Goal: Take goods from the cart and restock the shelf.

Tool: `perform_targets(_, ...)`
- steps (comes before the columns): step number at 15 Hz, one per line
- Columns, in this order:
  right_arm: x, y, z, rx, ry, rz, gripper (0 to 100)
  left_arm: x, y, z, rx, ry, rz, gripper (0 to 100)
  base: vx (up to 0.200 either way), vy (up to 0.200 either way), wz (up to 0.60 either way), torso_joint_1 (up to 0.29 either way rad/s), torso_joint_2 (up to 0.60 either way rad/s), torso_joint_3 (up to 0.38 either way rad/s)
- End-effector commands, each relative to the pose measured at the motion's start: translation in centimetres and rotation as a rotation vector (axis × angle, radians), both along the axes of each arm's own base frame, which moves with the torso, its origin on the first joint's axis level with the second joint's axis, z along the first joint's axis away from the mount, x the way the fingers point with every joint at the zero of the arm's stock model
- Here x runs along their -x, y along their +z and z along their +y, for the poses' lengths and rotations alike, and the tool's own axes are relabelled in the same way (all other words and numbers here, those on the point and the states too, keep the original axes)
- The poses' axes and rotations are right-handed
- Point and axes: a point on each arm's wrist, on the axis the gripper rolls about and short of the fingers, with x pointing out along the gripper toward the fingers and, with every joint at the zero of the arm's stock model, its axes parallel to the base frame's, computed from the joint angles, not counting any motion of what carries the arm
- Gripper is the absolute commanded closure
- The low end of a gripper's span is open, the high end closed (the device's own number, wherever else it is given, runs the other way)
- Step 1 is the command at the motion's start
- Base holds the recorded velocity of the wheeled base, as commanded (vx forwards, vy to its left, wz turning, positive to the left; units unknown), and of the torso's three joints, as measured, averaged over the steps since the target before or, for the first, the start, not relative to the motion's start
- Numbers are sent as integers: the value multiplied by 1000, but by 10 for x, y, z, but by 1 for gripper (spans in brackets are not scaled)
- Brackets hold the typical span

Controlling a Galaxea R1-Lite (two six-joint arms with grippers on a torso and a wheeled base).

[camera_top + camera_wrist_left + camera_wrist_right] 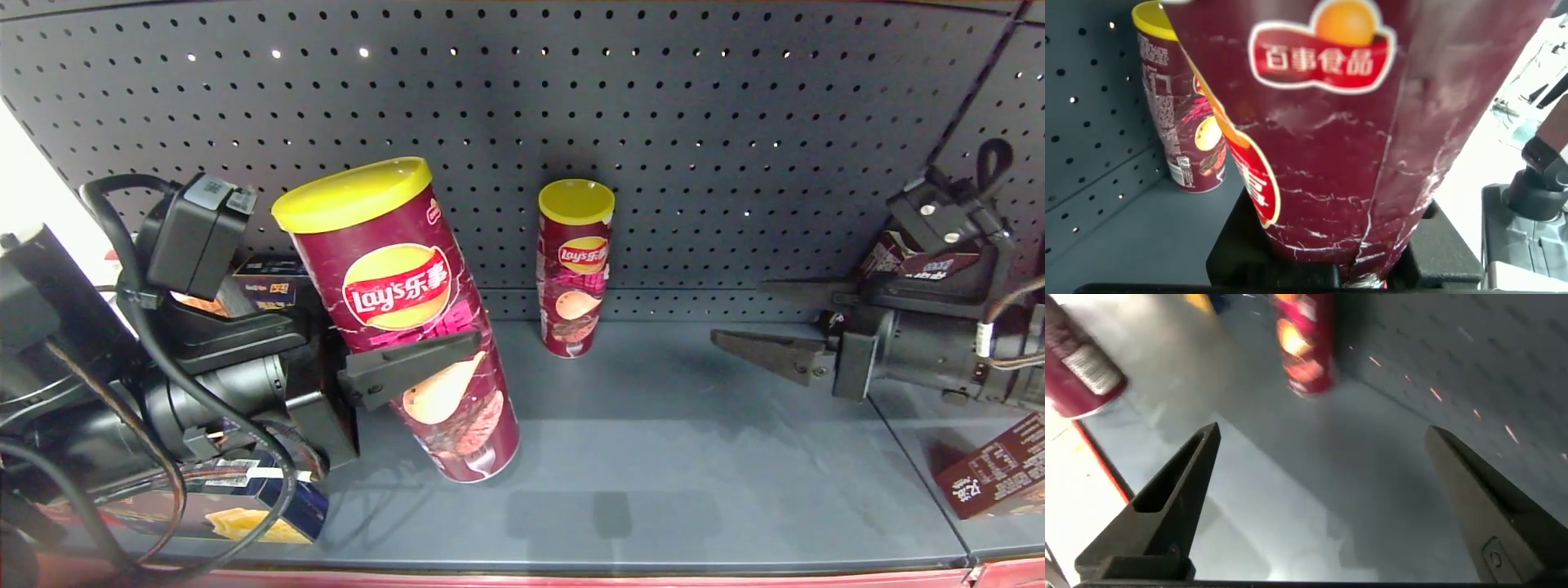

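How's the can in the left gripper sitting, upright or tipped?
Tipped: the held can leans off vertical in the left gripper, unlike the upright can by the pegboard.

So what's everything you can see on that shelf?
tilted cardboard chip tube: 1, maroon with yellow lid, front left, gripped.
upright cardboard chip tube: 1, maroon with yellow lid, back middle.
flat cardboard boxes: 2, dark blue, far left.
small cardboard boxes: 2, dark brown, far right.
metal shelf board: 1, grey, under everything.
pegboard panel: 1, grey, behind.
left pincer: 1, black, shut on the tilted tube.
right pincer: 1, black, open, over the right side.
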Motion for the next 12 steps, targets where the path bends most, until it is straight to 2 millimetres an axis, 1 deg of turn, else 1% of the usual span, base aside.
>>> perform_targets(1,-30,-9,16,29,42,18,0,-1,-1,0,-1,1,5,100,0,0,0,0,0,0)
perform_targets(2,-38,-8,19,32,52,9,0,-1,-1,0,-1,1,5,100,0,0,0,0,0,0)
perform_targets(4,-55,-5,21,20,194,-57,0,-1,-1,0,-1,4,7,100,0,0,0,0,0,0)
perform_targets(5,-66,-9,22,16,265,-115,0,-3,-2,5,-1,21,10,100,0,0,0,0,0,0)
perform_targets(7,-80,-18,27,-4,354,-173,0,-4,-1,6,1,27,6,100,0,0,0,0,0,0)
perform_targets(9,-85,-23,31,-4,381,-166,0,-4,0,6,2,27,3,100,0,0,0,0,0,0)
perform_targets(12,-94,-25,38,5,391,-181,0,-3,-1,7,1,29,4,100,0,0,0,0,0,0)
